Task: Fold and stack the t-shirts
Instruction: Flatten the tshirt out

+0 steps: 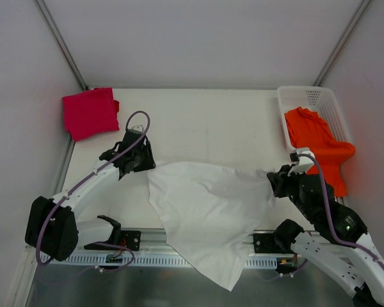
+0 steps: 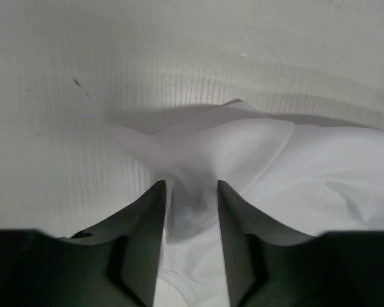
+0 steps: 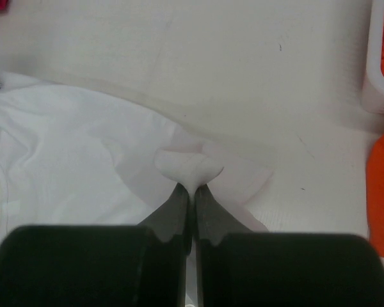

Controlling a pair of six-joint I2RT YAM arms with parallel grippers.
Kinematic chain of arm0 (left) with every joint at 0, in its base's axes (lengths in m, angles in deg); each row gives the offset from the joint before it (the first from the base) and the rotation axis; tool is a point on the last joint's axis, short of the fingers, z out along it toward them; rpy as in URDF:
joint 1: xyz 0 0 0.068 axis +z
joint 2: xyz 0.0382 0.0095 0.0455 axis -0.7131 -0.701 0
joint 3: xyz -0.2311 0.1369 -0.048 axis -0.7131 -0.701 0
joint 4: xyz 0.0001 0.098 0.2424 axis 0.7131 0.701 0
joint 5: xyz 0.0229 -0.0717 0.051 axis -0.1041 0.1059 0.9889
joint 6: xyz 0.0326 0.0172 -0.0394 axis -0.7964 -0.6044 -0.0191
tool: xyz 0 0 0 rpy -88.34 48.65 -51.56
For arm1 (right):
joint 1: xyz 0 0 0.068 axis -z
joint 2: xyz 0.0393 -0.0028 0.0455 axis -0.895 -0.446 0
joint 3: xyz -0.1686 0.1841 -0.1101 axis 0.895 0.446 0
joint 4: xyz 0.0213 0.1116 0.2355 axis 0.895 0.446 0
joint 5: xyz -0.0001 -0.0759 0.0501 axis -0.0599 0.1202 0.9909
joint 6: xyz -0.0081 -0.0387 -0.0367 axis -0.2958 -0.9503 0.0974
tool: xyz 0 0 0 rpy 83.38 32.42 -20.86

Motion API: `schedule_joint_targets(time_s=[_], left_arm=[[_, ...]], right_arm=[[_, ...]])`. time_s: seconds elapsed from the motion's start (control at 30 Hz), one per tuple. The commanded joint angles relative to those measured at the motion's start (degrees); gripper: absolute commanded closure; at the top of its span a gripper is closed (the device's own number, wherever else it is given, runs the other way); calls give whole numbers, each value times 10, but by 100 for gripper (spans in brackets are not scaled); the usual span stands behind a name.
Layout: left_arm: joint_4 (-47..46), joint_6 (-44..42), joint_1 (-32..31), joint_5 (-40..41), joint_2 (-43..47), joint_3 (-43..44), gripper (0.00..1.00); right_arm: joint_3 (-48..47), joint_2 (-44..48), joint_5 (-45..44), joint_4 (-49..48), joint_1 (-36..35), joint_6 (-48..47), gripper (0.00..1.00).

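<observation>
Red shirt looks folded left of the white shirt, which lies unfolded, right gripper pinching it, left gripper parted around it; orange shirt waits unfolded to its right.

Lab: white booth, bolted arms

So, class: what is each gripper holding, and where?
The right gripper pinches the white t-shirt at its bunched right edge. The left gripper has its jaws apart around the left edge; hold cannot be told.
</observation>
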Motion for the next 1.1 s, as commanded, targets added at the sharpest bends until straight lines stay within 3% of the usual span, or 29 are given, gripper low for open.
schedule_joint_targets(time_s=[0.0,0.03,0.23,0.4,0.47,0.5,0.6,0.93,0.97,1.0,1.03,1.07], left_arm=[[-43,13,-5,26,7,8,28],[-43,4,-25,29,22,9,1],[-14,5,-114,0,159,55,1],[-14,73,-286,-3,211,17,1],[-14,105,-351,34,206,-7,1],[-14,113,-414,75,196,-14,1],[-15,145,-499,126,161,-39,1],[-33,224,-639,183,57,-42,1],[-33,225,-643,184,44,-40,1],[-33,226,-645,185,37,-37,1],[-33,227,-651,187,33,-33,1],[-34,229,-652,188,26,-33,1]], right_arm=[[-7,-15,-58,-27,3,23,100],[-7,-21,-61,-28,2,22,100],[2,-75,-110,-33,3,27,100],[2,-133,-159,-52,2,35,100],[4,-174,-166,-74,3,42,100],[6,-190,-167,-84,3,43,100],[9,-262,-151,-127,5,51,100],[-15,-521,-155,-183,15,97,100],[-22,-537,-153,-184,17,100,96],[-26,-567,-152,-184,20,101,83],[-31,-580,-149,-184,24,101,34],[-41,-590,-151,-183,25,100,16]])
